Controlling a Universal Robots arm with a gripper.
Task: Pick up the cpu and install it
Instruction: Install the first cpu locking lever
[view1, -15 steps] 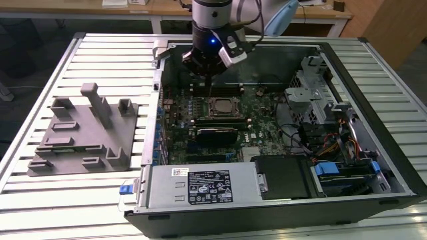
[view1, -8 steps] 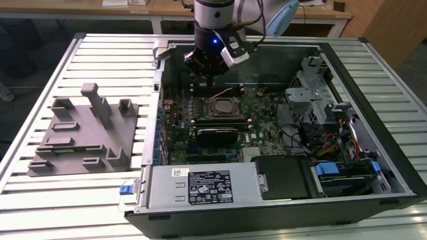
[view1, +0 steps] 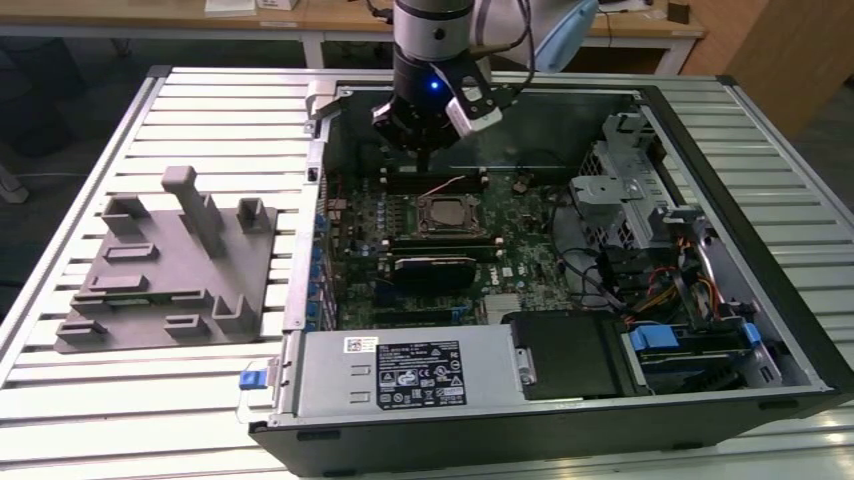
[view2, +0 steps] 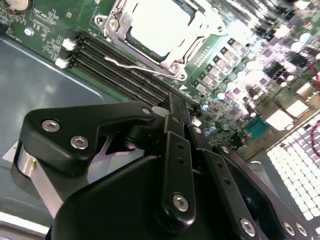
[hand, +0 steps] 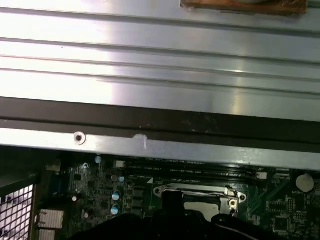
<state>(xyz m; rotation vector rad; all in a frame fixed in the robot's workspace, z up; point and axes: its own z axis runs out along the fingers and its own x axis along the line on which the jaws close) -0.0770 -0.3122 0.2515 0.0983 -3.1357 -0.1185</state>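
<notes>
The cpu (view2: 159, 24) is a pale silver square lying flat inside the metal frame of the motherboard socket (view1: 441, 212); the first wrist view shows it as a pale patch (hand: 200, 205). A thin wire lever (view2: 131, 65) runs along one side of the frame. My gripper (view1: 424, 162) hangs above the board just beyond the socket, near the memory slots (view2: 122, 75). Its black fingers (view2: 176, 150) are pressed together with nothing between them, and they stand apart from the cpu.
The open computer case (view1: 747, 130) lies on a slatted metal table (view1: 200, 110). A grey plastic fixture with upright posts (view1: 167, 270) stands at the exterior view's left. Inside the case are a power supply (view1: 400, 375), a drive cage (view1: 627, 195) and cables (view1: 667, 290).
</notes>
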